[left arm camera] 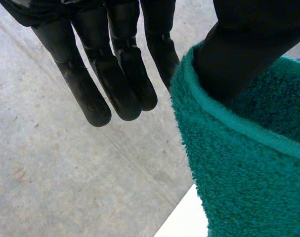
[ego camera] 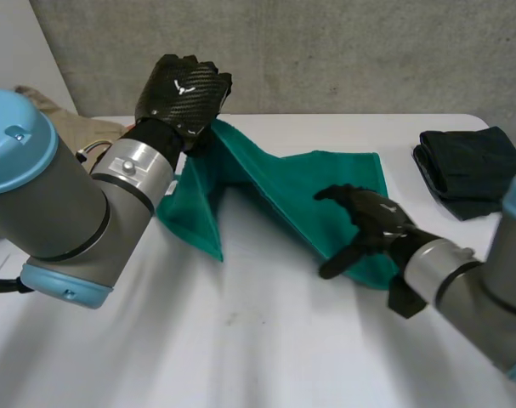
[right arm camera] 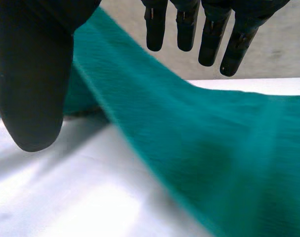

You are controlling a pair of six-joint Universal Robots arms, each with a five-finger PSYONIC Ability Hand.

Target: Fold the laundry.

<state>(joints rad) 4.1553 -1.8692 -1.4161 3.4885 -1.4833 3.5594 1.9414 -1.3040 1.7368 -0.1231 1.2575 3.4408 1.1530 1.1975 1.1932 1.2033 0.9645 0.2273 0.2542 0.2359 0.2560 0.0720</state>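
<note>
Since the L hand has the towel corner only pinched between its thumb and forefinger, raised above the bench, w/ the rest lying mid-bench under the spread R hand, that corner could slip free.

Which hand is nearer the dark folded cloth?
Right. Right hand is over the green towel, at its end toward the dark folded cloth; left hand is at its raised opposite end.
</note>
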